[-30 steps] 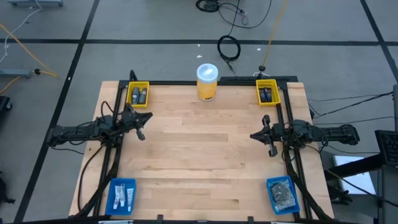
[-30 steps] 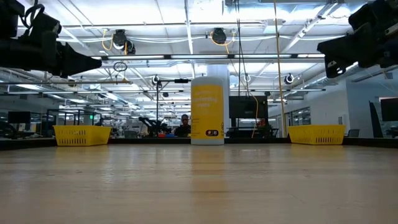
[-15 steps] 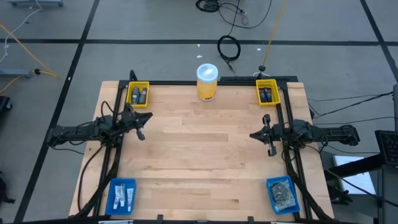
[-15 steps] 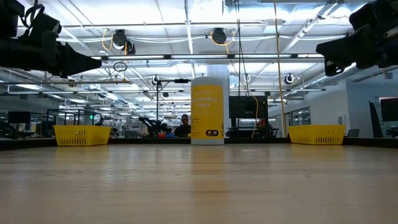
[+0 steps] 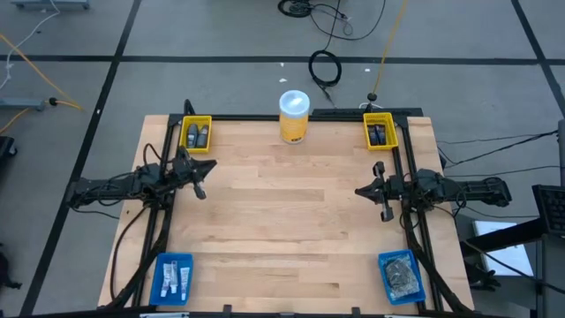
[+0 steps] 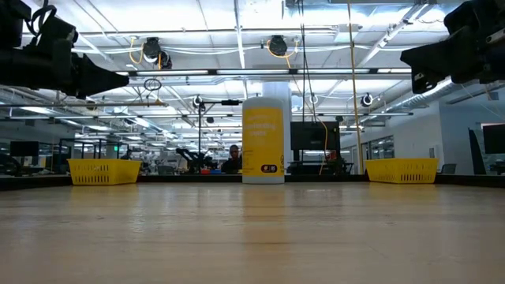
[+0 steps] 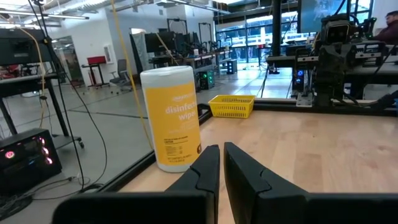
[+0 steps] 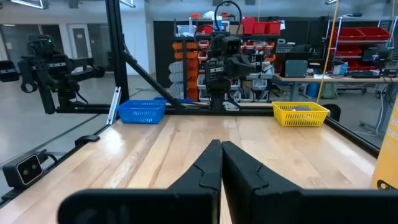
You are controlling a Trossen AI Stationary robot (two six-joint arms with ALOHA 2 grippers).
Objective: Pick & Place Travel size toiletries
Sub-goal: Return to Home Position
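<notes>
A bare wooden surface (image 5: 282,221) stands on a grey floor (image 5: 221,35) strewn with cables (image 5: 325,66). Beyond it lies a lit hall, where a person (image 6: 233,158) shows behind the jar (image 5: 294,116). The right blue bin (image 5: 385,261) holds a grey-dark heap (image 5: 403,276) — its items cannot be told apart. White tubes (image 5: 182,280) lie in the left blue bin (image 5: 159,265). Dark containers (image 5: 196,136) sit in the left yellow bin (image 5: 196,119) and the right yellow bin (image 5: 380,116). The left gripper (image 7: 221,148) and right gripper (image 8: 221,143) hover over the surface's side edges — fingers clenched on nothing.
</notes>
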